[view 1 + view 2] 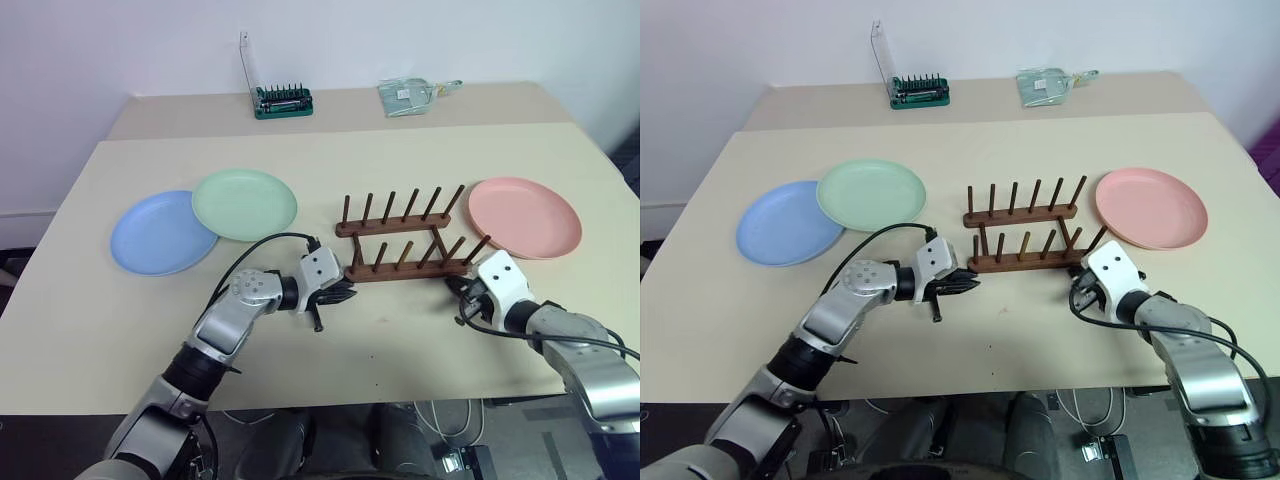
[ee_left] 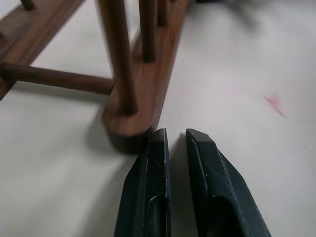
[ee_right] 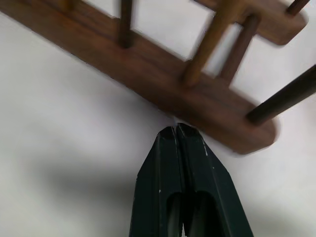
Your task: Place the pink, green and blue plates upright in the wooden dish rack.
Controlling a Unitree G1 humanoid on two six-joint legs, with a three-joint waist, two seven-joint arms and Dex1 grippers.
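Note:
The wooden dish rack (image 1: pixel 404 268) stands empty in the middle of the table. The blue plate (image 1: pixel 160 232) lies flat at the left, and the green plate (image 1: pixel 245 204) overlaps its right rim. To the right of the rack, the pink plate (image 1: pixel 525 217) lies flat. My left gripper (image 2: pixel 175 136) is shut on nothing, its tips against the left end of the rack's near rail (image 2: pixel 143 94). Also shut and empty, my right gripper (image 3: pixel 176 129) has its tips at the near rail's right end (image 3: pixel 217 113).
A green tool holder (image 1: pixel 283 101) with a clear lid and a clear bag (image 1: pixel 410 95) sit on the far table behind. The table's front edge (image 1: pixel 380 400) runs just below both arms.

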